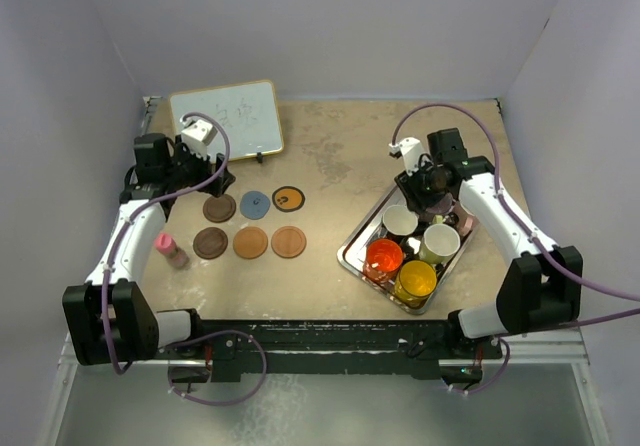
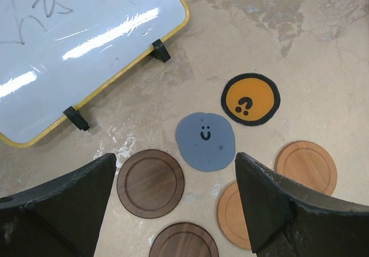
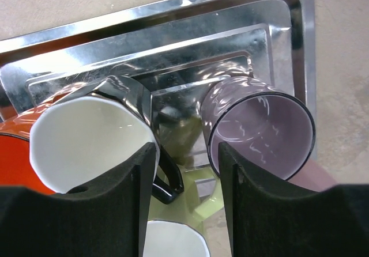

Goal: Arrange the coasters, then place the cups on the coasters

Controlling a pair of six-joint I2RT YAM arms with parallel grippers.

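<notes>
Six coasters lie in two rows of three: dark brown (image 1: 219,208), blue-grey (image 1: 254,204) and black-rimmed orange (image 1: 288,198) behind, dark brown (image 1: 210,243) and two tan (image 1: 250,243) (image 1: 288,241) in front. My left gripper (image 2: 173,159) hangs open above them, over the dark brown coaster (image 2: 150,182), beside the blue-grey one (image 2: 205,141). The cups stand in the steel tray (image 1: 352,249). My right gripper (image 3: 185,153) is just above them, its jaws apart. They straddle the gap between the black cup (image 3: 86,142) and the smoky purple cup (image 3: 265,133); the black handle (image 3: 170,179) lies by the left finger.
A whiteboard (image 1: 226,118) stands at the back left. A small pink bottle (image 1: 170,250) stands left of the coasters. The red-orange cup (image 1: 384,258), yellow cup (image 1: 415,281) and two white-inside cups (image 1: 400,220) (image 1: 441,242) crowd the tray. White walls enclose the table.
</notes>
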